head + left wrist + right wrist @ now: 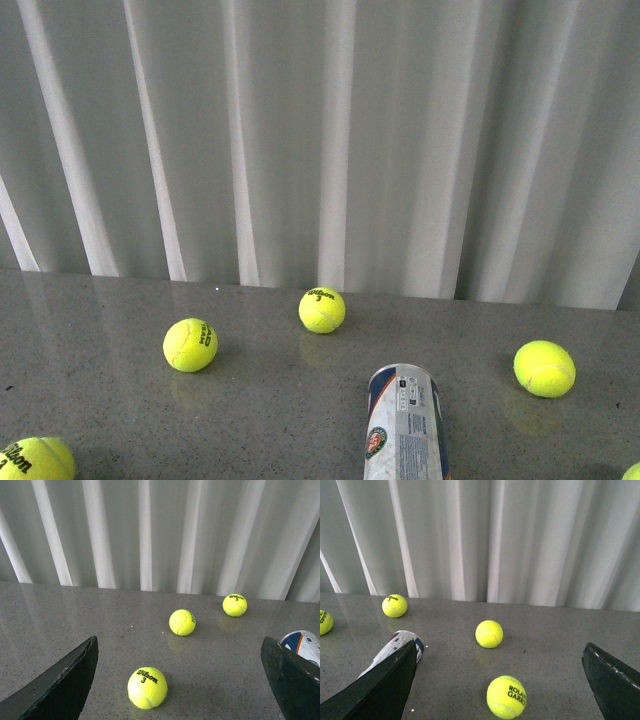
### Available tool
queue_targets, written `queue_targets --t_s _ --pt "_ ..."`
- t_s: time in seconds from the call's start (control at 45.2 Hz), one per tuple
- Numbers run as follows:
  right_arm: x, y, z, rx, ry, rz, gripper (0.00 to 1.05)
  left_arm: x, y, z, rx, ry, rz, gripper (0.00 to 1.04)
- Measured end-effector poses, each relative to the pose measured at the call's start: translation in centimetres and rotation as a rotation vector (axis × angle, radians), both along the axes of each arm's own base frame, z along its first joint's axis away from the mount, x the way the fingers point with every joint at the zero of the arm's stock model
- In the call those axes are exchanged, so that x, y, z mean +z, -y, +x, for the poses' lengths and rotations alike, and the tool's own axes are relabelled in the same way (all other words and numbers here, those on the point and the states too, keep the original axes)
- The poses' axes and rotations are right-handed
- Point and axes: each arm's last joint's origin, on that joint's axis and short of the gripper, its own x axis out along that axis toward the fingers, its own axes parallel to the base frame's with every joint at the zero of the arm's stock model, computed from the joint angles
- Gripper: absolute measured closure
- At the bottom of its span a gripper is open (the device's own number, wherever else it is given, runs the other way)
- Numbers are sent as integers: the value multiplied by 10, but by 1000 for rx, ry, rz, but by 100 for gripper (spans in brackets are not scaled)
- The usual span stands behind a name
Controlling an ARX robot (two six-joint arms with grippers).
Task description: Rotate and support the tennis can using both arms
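Note:
The tennis can point(405, 425) lies on its side on the grey table, low in the front view, its far end toward the curtain and its near end cut off by the frame. Neither arm shows in the front view. My left gripper point(180, 680) is open; a Wilson ball point(147, 687) lies between its fingers and the can's end point(304, 645) peeks past one finger point(292, 680). My right gripper point(497, 680) is open; a Roland Garros ball point(506, 697) lies between its fingers and the can point(395, 647) lies partly behind one finger point(380, 687).
Yellow-green balls are scattered on the table: one at the left point(190, 345), one at the back middle point(322, 310), one at the right point(544, 368), one at the front left corner point(35, 460). A white pleated curtain point(320, 140) hangs behind the table's far edge.

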Motion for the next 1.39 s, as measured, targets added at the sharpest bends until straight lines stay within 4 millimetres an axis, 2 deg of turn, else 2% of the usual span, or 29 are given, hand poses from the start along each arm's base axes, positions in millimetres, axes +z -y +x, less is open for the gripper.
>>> queue_targets --t_s 1.326,1.392 --pt "0 0 0 0 0 0 7 0 0 0 0 0 0 7" --pt "0 0 0 74 -96 19 7 0 0 0 1 0 0 7"
